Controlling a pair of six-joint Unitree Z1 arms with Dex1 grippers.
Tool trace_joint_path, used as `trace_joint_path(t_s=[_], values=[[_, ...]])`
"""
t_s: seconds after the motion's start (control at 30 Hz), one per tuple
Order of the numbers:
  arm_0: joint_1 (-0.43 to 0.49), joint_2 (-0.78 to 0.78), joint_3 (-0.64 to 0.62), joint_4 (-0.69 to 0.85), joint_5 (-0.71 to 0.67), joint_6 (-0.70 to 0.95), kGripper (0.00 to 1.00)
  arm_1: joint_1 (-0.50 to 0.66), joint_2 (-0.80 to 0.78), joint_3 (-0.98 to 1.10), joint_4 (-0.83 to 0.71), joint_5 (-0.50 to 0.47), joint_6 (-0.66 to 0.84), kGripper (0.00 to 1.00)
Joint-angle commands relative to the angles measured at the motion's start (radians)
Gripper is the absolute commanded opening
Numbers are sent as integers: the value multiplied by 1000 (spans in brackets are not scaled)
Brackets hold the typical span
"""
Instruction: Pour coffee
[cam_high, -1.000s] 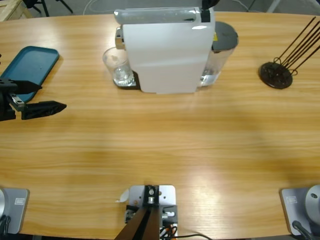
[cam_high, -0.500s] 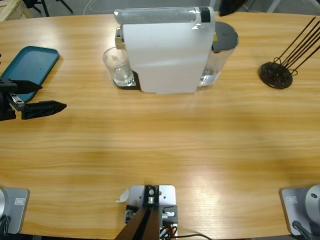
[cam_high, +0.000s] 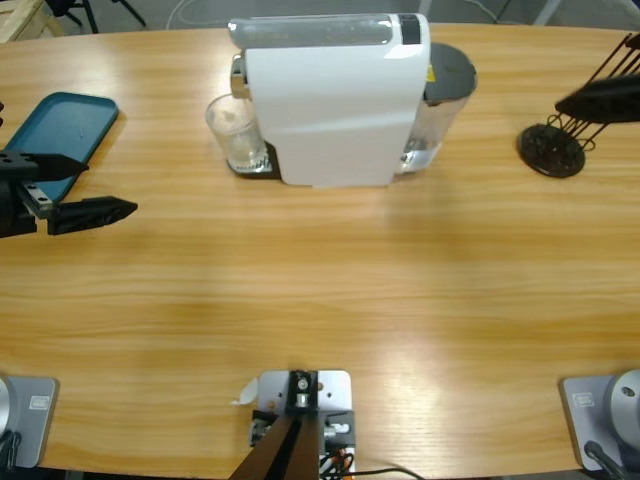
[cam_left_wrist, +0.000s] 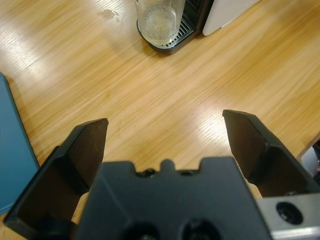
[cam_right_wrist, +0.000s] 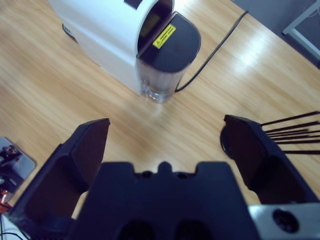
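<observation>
My left claw (cam_high: 95, 190) gapes wide, empty, at the tabletop (cam_high: 330, 290) edge. Right claw (cam_right_wrist: 162, 145) also wide, mostly out of the high view. Coffee (cam_left_wrist: 159, 22): none visible in glass (cam_high: 233, 133) beside the white machine (cam_high: 330, 100).

The table (cam_high: 320, 290) was pale wood with a smooth, lightly glossy finish that caught the light. The coffee machine (cam_high: 330, 100) had a smooth white plastic shell, and the glass (cam_left_wrist: 159, 20) under its spout was clear. The tray (cam_high: 60, 135) looked like matt teal plastic.
</observation>
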Motion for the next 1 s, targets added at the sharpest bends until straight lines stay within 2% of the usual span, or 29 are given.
trace_joint_path(t_s=[0.03,0.1,0.2,0.53,1.0], values=[[-6,-15,55,-43,-11,20,997,8,-334,430,-376,86,-43,1000],[-7,-56,84,-94,-12,23,1000,8,-456,519,-399,87,-42,1000],[-21,-121,133,-160,4,25,1000,8,-544,545,-377,87,-43,1000],[-22,-121,218,-326,-11,68,1000,8,-536,581,-411,100,-40,1000],[-37,-98,231,-353,-11,68,996,8,-547,593,-421,92,-40,1000]])
